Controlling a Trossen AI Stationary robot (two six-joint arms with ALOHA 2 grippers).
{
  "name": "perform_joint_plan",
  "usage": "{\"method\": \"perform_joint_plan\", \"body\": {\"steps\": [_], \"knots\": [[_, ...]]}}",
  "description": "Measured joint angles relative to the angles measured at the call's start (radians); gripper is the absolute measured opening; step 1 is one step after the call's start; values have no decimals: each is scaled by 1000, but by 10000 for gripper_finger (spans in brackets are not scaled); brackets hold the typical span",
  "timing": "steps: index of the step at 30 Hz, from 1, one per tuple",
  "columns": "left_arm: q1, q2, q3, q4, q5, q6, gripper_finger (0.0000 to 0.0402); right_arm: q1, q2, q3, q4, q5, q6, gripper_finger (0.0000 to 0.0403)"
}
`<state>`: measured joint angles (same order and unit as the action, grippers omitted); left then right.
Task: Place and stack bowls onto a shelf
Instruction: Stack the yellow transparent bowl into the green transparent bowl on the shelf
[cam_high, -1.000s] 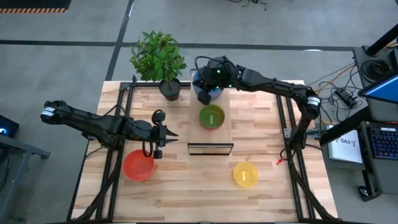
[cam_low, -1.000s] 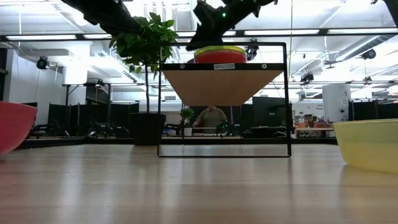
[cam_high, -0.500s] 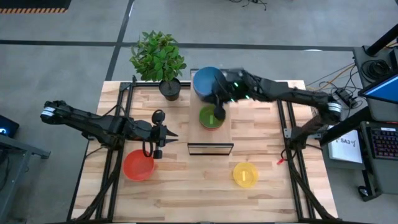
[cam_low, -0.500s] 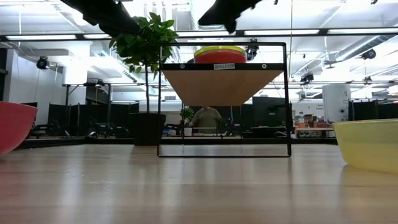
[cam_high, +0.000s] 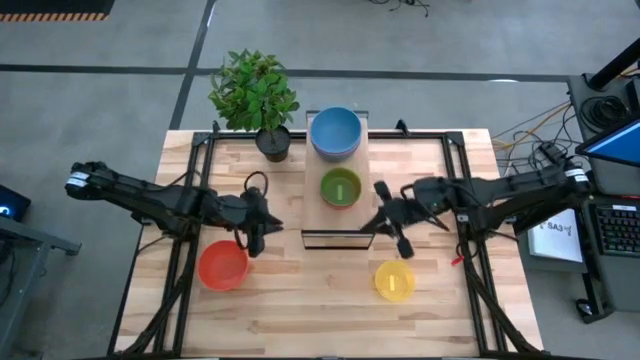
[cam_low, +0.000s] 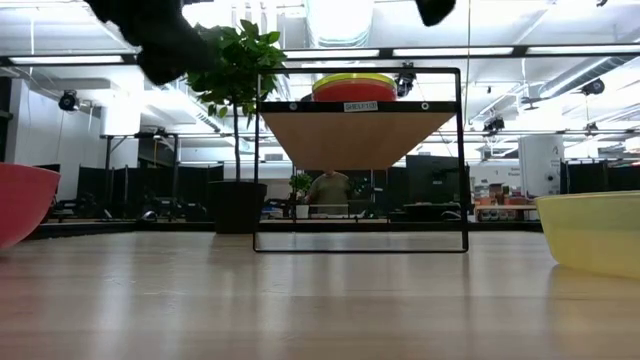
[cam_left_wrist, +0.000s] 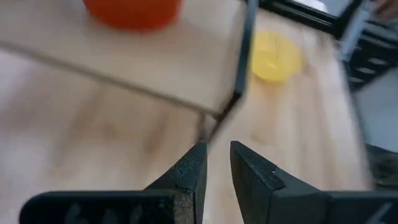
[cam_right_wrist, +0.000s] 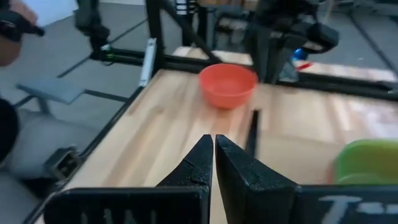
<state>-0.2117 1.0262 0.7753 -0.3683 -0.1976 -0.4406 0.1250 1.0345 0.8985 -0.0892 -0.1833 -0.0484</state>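
Note:
The shelf (cam_high: 338, 215), a light-wood board on a dark frame, stands mid-table. On it rest a blue bowl (cam_high: 335, 131) at the far end and a green bowl (cam_high: 341, 187) nested in a red one (cam_low: 354, 90). A red bowl (cam_high: 222, 266) and a yellow bowl (cam_high: 394, 281) sit on the tabletop near the front. My left gripper (cam_high: 264, 225) hovers left of the shelf, above the red bowl's far side, its fingers (cam_left_wrist: 186, 171) slightly open and empty. My right gripper (cam_high: 377, 222) is shut and empty at the shelf's near right corner.
A potted plant (cam_high: 262, 100) stands at the table's far edge, left of the shelf. Dark frame rails (cam_high: 195, 190) run along both table sides. A person's hand (cam_right_wrist: 12, 28) shows beyond the table. Bare tabletop lies in front of the shelf.
My right gripper has drawn back from the blue bowl at the shelf's far end, swinging toward the table's near edge and right and sinking a little, still shut. The blue bowl stays on the shelf. My left gripper has rolled about its own axis without shifting place.

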Motion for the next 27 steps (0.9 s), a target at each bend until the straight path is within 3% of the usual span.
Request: {"method": "perform_joint_plan", "body": {"steps": [5, 9, 13, 19, 22, 27], "knots": [[-3, 20, 34, -114, 192, -249, 54, 55, -23, -76, 22, 0, 60, 9], [-13, 62, 83, -210, 215, -364, 54, 78, -2, -91, 20, 1, 174, 9], [-22, 121, 126, -250, 217, -350, 54, 109, 40, -91, -21, -9, 426, 9], [-21, 206, 184, -266, 217, -238, 54, 203, 135, -5, -397, -37, 819, 9], [-22, 242, 217, -286, 210, -188, 54, 266, 216, 104, -566, -33, 922, 9], [-25, 276, 230, -283, 195, -133, 54, 342, 375, 297, -735, -26, 956, 9]]}}
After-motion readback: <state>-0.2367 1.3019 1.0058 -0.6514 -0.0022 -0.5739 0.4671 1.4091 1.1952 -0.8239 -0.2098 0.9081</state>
